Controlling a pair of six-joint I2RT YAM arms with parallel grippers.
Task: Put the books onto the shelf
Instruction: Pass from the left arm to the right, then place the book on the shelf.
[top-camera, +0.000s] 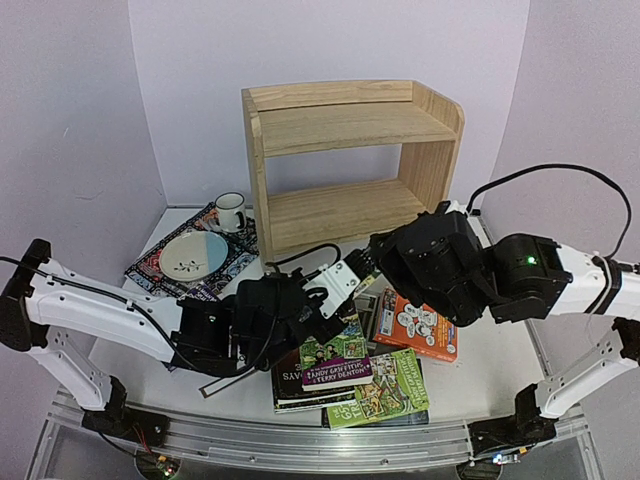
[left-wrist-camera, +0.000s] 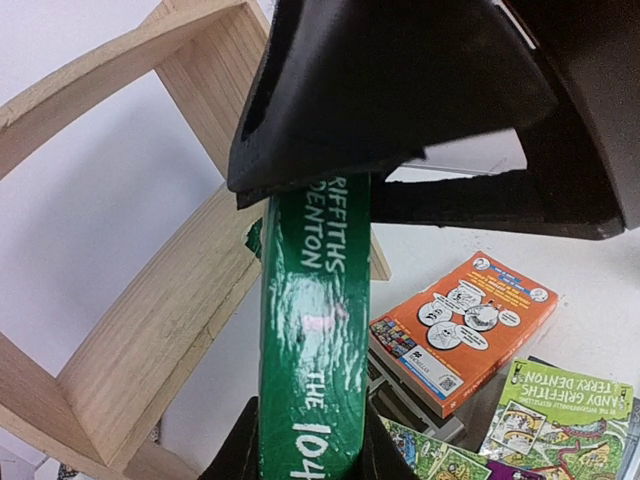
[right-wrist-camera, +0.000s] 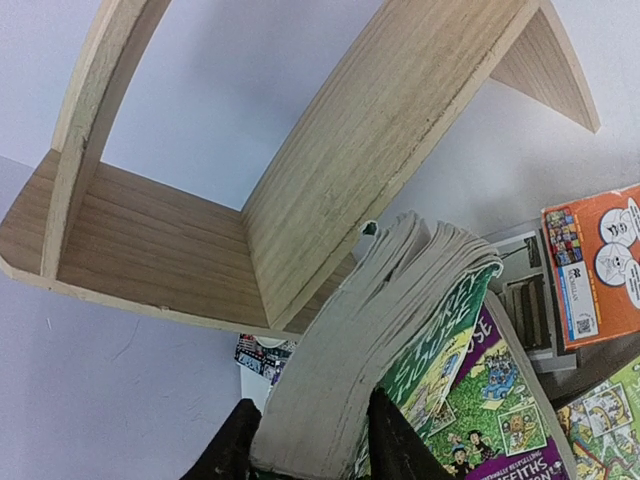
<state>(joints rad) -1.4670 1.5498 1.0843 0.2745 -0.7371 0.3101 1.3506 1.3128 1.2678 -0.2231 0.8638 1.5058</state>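
A: From above, what do we see first?

B: We see the green book (top-camera: 338, 280) lifted off the table, held between both arms. The left gripper (top-camera: 305, 300) is at its 8 o'clock end and the right gripper (top-camera: 368, 262) at its 2 o'clock end. The shelf (top-camera: 350, 150) stands at 12 o'clock from the book. Its lower tier is empty and is nearer to the right gripper. The other books (top-camera: 360, 375) lie in a pile at 6 o'clock.

A: And on the left wrist camera?

B: The green book (left-wrist-camera: 315, 330) shows us its spine, running from 6 to 12 o'clock. The left gripper (left-wrist-camera: 312, 440) is clenched on its near end, with a finger (left-wrist-camera: 240, 450) against each side. The black bulk of the right gripper (left-wrist-camera: 400, 90) covers the far end. The shelf (left-wrist-camera: 150, 320) fills the view from 8 to 11 o'clock, and an orange book (left-wrist-camera: 470, 320) lies flat at 4 o'clock.

A: And the right wrist?

B: We face the book's page edges (right-wrist-camera: 350, 340). The right gripper (right-wrist-camera: 312, 445) grasps the page block, one finger on each face. The shelf (right-wrist-camera: 380, 140) opens at 12 o'clock. We judge the move ahead is to turn the book upright, then carry it into the shelf with the right gripper.
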